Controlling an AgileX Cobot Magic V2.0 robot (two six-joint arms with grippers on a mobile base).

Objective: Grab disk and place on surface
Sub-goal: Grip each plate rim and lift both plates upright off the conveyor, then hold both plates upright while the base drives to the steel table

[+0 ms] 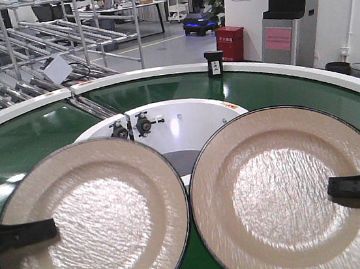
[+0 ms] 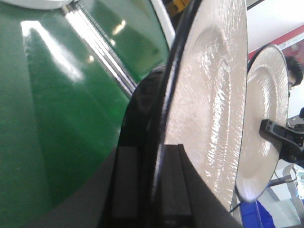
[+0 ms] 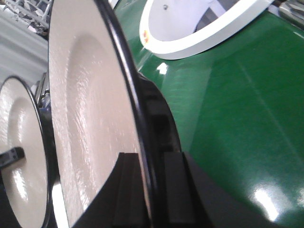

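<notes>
Clamps left tool (image 1: pixel 47 229) on one cream black-rimmed round disk (image 1: pixel 106 229), right tool (image 1: pixel 341 190) on its twin (image 1: pixel 279 194). Holds both above glossy green conveyor belt (image 1: pixel 292 88).

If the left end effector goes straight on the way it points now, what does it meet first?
Probably the right disk: the left end effector, shut on the left disk, points across it toward the other, and the two rims look almost touching; depth is unclear.
</notes>
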